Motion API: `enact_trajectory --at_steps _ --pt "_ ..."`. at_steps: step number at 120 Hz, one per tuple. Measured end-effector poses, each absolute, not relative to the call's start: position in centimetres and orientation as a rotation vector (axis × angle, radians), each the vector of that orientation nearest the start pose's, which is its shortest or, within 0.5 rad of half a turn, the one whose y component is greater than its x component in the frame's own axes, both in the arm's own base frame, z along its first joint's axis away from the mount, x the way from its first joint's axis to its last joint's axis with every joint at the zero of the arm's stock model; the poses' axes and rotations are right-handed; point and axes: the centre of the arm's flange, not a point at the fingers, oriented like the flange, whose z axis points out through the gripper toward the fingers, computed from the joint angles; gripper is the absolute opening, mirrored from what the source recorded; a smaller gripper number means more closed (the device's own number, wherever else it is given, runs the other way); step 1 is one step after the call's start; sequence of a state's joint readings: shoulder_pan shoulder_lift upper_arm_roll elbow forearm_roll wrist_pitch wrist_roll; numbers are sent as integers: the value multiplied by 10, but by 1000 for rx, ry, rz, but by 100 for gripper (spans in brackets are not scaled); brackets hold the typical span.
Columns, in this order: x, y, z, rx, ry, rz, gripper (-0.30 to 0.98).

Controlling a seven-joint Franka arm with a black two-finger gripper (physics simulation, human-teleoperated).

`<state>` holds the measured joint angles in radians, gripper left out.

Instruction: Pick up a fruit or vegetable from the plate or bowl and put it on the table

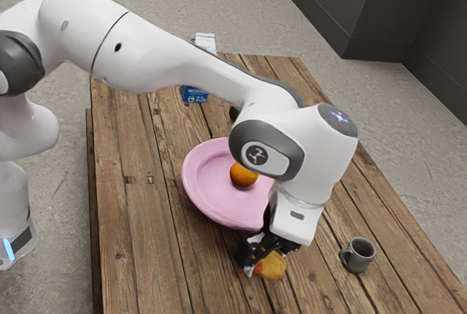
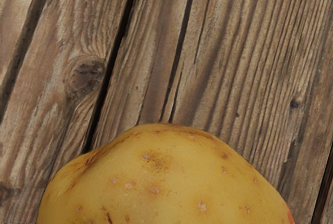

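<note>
My gripper is low over the wooden table, just outside the pink plate's near rim. A yellow potato with a reddish patch is right at the gripper, beyond the plate's edge; I cannot tell whether it is held or touches the table. In the wrist view the potato looms large at the lower edge, close under my hand, with wood planks behind it. The pink plate holds an orange; my arm covers part of the plate.
A grey mug stands toward the exterior view's right of the gripper. Beyond the plate are a blue-and-white carton and a dark green item, both partly behind my arm. Bare planks lie on the exterior view's left.
</note>
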<state>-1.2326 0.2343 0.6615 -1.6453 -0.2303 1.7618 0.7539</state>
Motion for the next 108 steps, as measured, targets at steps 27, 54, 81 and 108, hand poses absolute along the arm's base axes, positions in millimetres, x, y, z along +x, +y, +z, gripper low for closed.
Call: enact_trajectory --at_steps 27,54,81,108 --pt "491 -369 490 -2597 1908 112 57" --pt "517 -327 507 -2685 1832 123 66" --pt "509 -331 518 -2649 1873 181 68" --pt "509 -326 518 -2635 1876 215 68"
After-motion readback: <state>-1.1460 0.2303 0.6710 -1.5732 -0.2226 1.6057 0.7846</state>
